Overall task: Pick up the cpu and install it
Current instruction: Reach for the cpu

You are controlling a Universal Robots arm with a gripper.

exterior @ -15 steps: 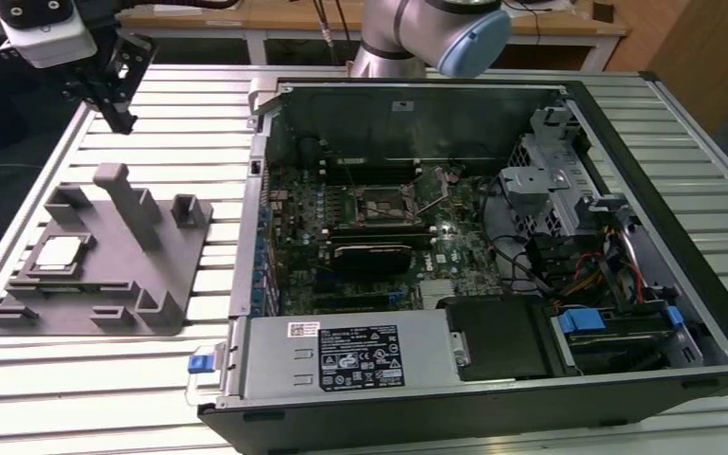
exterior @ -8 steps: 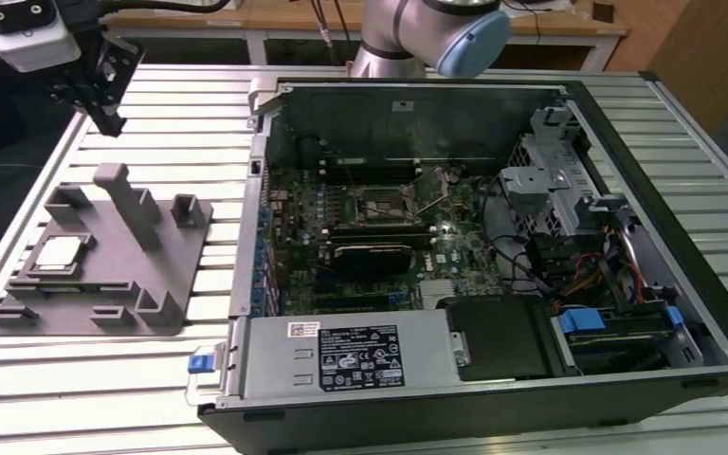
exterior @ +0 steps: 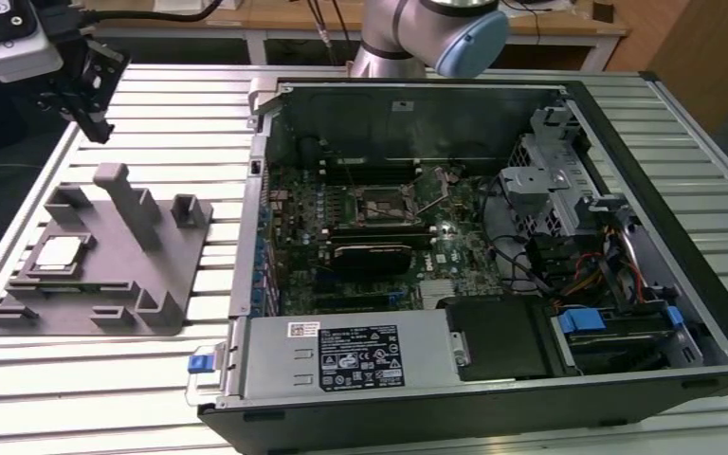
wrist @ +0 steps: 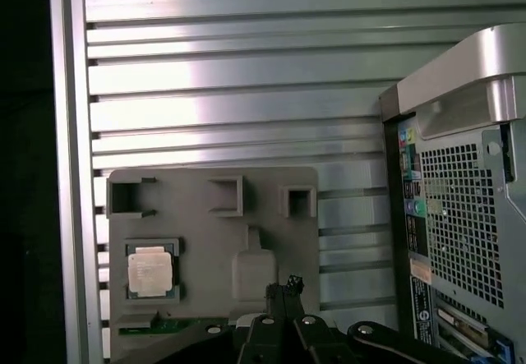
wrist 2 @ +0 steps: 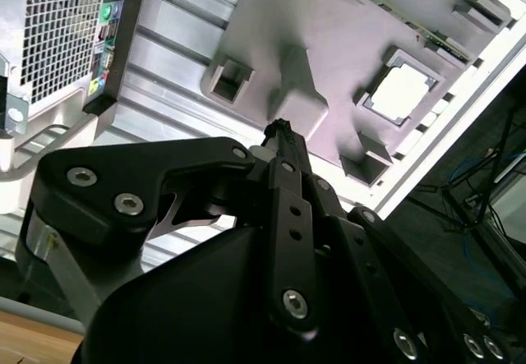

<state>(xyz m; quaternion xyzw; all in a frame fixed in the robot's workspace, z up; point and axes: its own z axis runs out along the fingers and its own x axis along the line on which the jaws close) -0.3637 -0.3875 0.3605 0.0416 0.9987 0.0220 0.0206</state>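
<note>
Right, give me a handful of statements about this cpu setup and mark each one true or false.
1. The small silvery square cpu lies in a recess of the grey plastic fixture block. True.
2. The jaws of the gripper grip the cpu. False: they hold nothing, and the gripper hangs apart from the block.
3. The black computer case lies open, its green motherboard showing. True.
4. The fixture block sits inside the case. False: it rests on the slatted metal table, at the exterior view's left of the case.
</note>
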